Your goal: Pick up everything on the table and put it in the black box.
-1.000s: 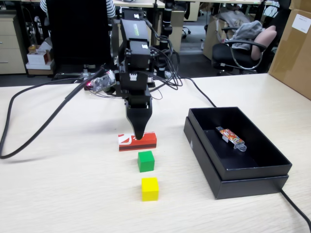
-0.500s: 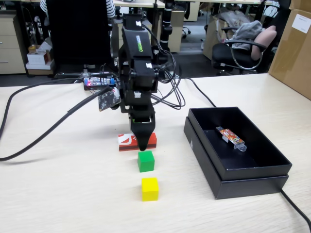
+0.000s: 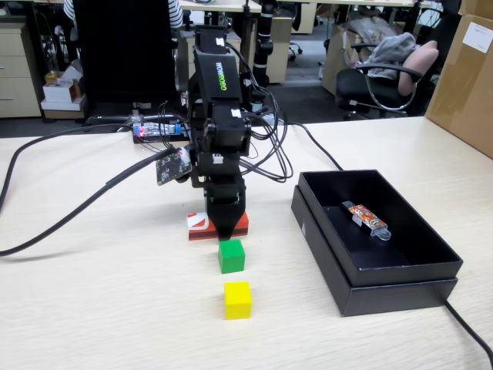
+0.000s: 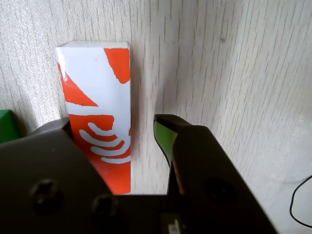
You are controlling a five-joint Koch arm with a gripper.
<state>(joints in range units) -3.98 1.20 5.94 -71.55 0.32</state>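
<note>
Gripper (image 4: 141, 129) stood spread, straddling red block (image 4: 100, 112) on table (image 3: 92, 308); grasp pending. Next: clench, lift, carry right to black box (image 3: 400, 285).

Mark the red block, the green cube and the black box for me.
red block (image 4: 102, 92): wrist view, its printed top face.
green cube (image 3: 231, 256): fixed view, its front face.
black box (image 3: 400, 295): fixed view, the near outer wall.

Red block (image 4: 100, 122) (white logo), green cube (image 3: 231, 256), yellow cube (image 3: 237, 300).
</note>
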